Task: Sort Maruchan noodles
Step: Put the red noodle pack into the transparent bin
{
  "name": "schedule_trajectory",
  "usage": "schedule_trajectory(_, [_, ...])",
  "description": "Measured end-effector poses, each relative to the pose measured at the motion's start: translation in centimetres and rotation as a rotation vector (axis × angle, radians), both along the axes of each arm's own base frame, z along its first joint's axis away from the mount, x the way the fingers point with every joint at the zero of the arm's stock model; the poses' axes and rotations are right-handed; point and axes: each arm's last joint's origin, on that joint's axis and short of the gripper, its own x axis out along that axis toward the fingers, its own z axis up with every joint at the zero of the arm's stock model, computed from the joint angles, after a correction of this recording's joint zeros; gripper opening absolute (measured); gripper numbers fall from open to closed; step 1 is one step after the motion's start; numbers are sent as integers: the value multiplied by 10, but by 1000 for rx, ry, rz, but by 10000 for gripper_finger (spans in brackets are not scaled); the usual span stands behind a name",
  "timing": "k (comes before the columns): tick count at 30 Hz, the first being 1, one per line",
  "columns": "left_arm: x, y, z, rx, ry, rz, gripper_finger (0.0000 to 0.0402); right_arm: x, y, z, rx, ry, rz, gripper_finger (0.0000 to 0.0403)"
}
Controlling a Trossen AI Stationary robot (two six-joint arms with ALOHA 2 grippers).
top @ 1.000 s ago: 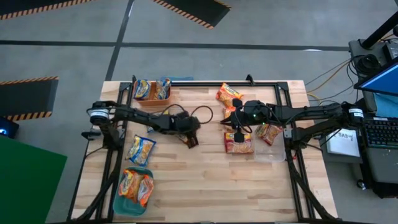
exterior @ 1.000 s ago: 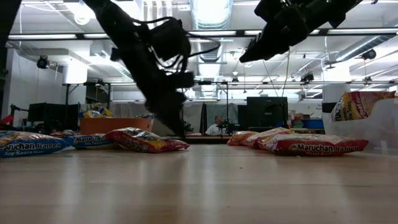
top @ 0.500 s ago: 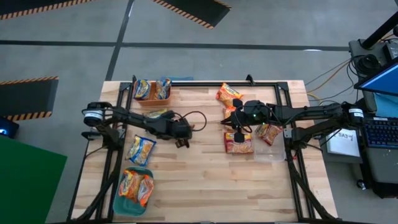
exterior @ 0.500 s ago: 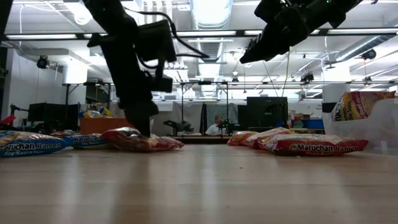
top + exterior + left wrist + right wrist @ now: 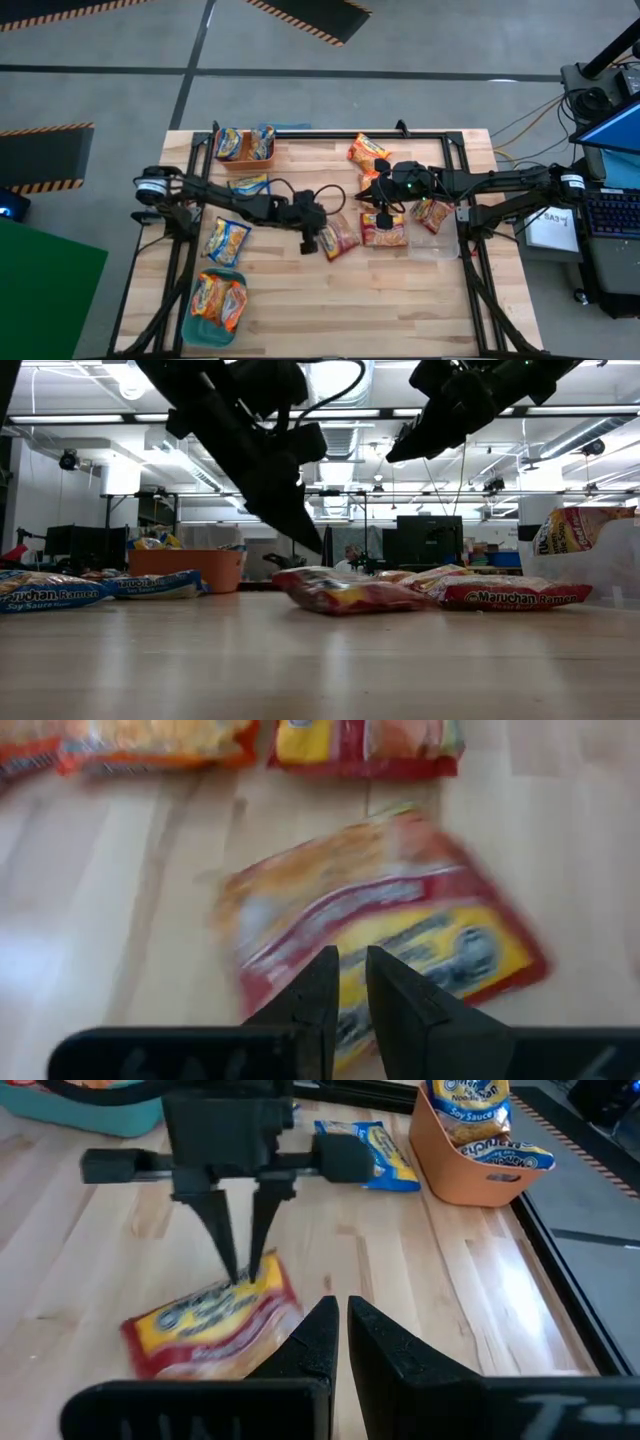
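A red-and-yellow Maruchan packet (image 5: 338,237) lies at the table's middle, blurred in the left wrist view (image 5: 400,920). My left gripper (image 5: 308,243) stands at the packet's left end, fingers nearly together. My right gripper (image 5: 383,214) hangs shut in the air above another red packet (image 5: 385,232) and touches nothing. Blue-and-yellow packets (image 5: 226,240) (image 5: 250,184) lie flat at the left, and an orange one (image 5: 367,152) lies at the back. My left gripper has nothing between the two fingers. The fingers slant down from the table's left. The packet lies on the table.
An orange bin (image 5: 245,150) with blue packets stands at the back left. A teal bin (image 5: 215,305) with orange packets sits at the front left. A clear bin (image 5: 440,225) holding a red packet stands at the right. Bare wood stretches along the near side.
My left gripper has swung toward the table's right edge and risen a little. The red-and-yellow packet has come along, sliding from left of centre to beside the red packet under my right gripper.
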Motion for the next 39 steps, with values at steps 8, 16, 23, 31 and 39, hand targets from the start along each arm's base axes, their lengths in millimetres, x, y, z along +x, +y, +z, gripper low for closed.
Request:
schedule_trajectory(8, [-13, 2, 8, 112, 104, -117, 38, 0, 0, 0, 139, -7, -76, 18])
schedule_trajectory(16, [-13, 12, 33, 165, -40, -120, 38, -1, -2, -1, 309, -28, -239, 18])
schedule_trajectory(23, [-8, 4, 24, 71, -62, -262, 38, 4, -5, 15, 431, -131, -347, 18])
schedule_trajectory(31, [-14, 5, 17, 68, 24, -266, 38, 7, -4, 30, 546, -185, -386, 18])
schedule_trajectory(39, [-9, 5, 9, 95, 35, -297, 38, 8, -4, 43, 582, -202, -390, 18])
